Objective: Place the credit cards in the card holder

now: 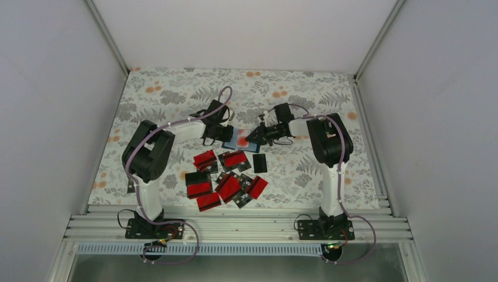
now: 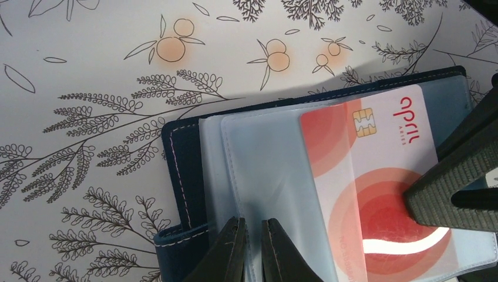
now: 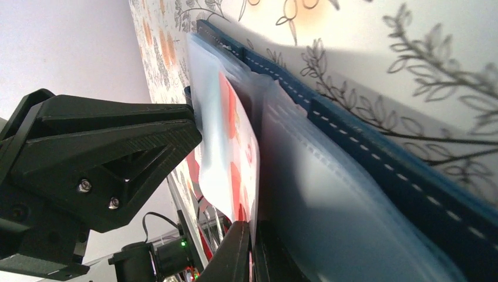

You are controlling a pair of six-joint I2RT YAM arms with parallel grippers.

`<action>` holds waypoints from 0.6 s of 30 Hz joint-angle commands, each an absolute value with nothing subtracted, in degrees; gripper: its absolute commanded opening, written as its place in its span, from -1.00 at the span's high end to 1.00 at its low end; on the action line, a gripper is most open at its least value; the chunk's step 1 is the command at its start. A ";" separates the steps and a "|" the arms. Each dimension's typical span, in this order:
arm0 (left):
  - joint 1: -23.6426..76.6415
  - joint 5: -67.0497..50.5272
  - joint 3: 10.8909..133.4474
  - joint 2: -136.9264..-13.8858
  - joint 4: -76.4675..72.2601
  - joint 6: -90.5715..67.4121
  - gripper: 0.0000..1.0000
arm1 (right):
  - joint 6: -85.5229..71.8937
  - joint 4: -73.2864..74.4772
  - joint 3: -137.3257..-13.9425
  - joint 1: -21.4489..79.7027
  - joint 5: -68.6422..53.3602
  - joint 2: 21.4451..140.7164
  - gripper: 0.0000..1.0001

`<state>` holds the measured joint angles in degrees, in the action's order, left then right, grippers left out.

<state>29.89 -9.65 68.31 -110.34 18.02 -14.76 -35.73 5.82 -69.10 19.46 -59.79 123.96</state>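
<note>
The navy card holder (image 1: 233,143) lies open on the floral table, its clear sleeves (image 2: 270,164) fanned over the stitched cover (image 2: 179,170). My left gripper (image 1: 225,134) is shut on the near edge of a clear sleeve (image 2: 253,247). My right gripper (image 1: 252,138) is shut on the pale card with the red blot (image 2: 376,158), which lies partly under a sleeve. In the right wrist view the card (image 3: 238,141) stands edge-on between the fingers (image 3: 251,255), beside the holder's cover (image 3: 376,158). Several red and black cards (image 1: 229,179) lie spread in front.
A plain black card (image 1: 259,163) lies right of the pile. The right gripper's finger (image 2: 458,182) reaches into the left wrist view. The left gripper's body (image 3: 100,153) fills the left of the right wrist view. White walls enclose the table.
</note>
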 commanded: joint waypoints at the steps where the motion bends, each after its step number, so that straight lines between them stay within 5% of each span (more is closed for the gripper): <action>1: 30.51 -10.75 66.21 -110.28 20.10 -15.94 0.83 | -38.29 3.95 -68.10 21.36 -55.34 122.61 0.92; 18: 30.50 -11.40 63.40 -107.96 18.53 -17.04 0.83 | -40.16 5.45 -71.28 25.58 -52.52 124.22 0.91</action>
<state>29.89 -9.65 65.47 -108.60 16.14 -16.12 -40.47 3.38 -69.89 23.51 -55.99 123.61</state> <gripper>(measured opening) 0.085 0.046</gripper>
